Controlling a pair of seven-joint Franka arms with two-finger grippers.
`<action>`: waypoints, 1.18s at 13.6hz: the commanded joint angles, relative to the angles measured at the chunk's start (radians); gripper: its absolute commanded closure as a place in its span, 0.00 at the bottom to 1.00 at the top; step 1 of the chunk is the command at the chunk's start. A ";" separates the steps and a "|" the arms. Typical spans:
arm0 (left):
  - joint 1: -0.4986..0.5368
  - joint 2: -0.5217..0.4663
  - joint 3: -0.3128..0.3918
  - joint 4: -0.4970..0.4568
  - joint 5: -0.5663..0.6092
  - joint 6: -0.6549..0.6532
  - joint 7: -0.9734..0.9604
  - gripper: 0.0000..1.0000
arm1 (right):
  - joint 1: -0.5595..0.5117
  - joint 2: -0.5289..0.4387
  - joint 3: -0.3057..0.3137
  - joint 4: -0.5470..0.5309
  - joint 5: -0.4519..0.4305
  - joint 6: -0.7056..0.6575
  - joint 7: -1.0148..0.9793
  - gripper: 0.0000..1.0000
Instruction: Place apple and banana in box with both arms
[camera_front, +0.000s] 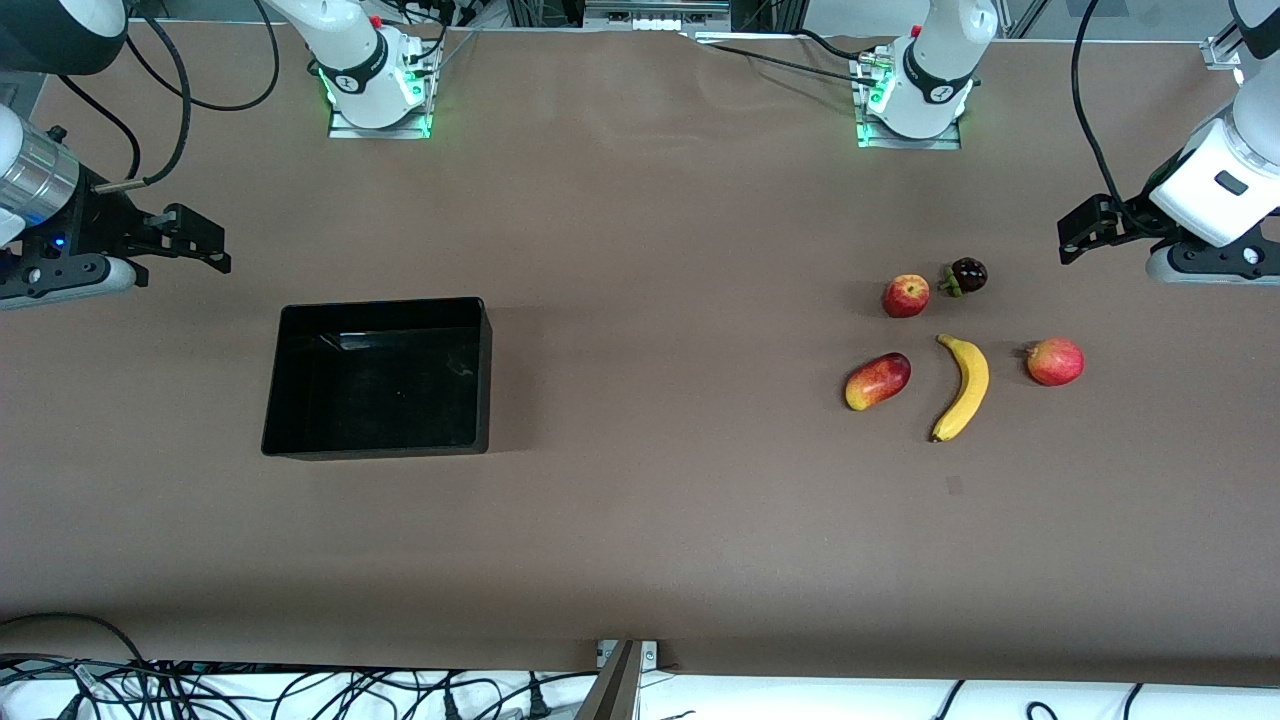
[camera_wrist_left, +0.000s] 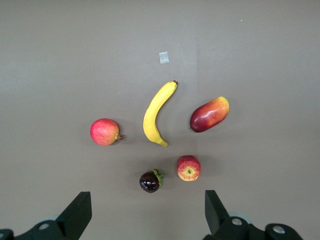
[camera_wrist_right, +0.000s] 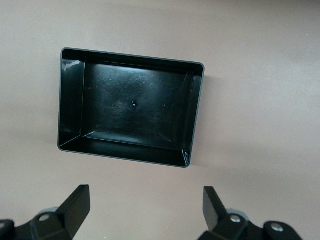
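Nearest the front camera among the fruit lies the long curved yellow banana (camera_front: 963, 387), which I'll use as my landmark. Farther from the camera than the banana sits the small round red apple with yellow streaks (camera_front: 906, 296), with a dark purple mangosteen-like fruit (camera_front: 967, 276) just beside it. An oblong red-and-yellow mango-like fruit (camera_front: 877, 381) lies beside the banana toward the right arm's end, and a pinkish-red round fruit (camera_front: 1055, 361) beside it toward the left arm's end. Well apart from the banana, toward the right arm's end, stands the shallow black glossy plastic box (camera_front: 287, 378), with nothing in it.

My left gripper (camera_wrist_left: 145, 212) hovers over the table near the fruit, fingers spread wide and empty. My right gripper (camera_wrist_right: 145, 212) hangs near the box, also spread and empty.

I judge nothing is picked yet. Next I'd lower the left gripper onto the apple or banana, avoiding the lookalike fruits.
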 joint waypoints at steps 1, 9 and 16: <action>-0.002 0.009 -0.001 0.026 -0.010 -0.023 -0.001 0.00 | -0.001 0.013 0.003 0.036 -0.007 -0.023 -0.012 0.00; -0.002 0.009 -0.001 0.026 -0.012 -0.028 -0.001 0.00 | -0.003 0.019 0.003 0.040 -0.010 -0.023 -0.015 0.00; -0.002 0.009 -0.001 0.026 -0.010 -0.028 -0.001 0.00 | -0.005 0.016 0.001 0.033 -0.005 -0.043 -0.008 0.00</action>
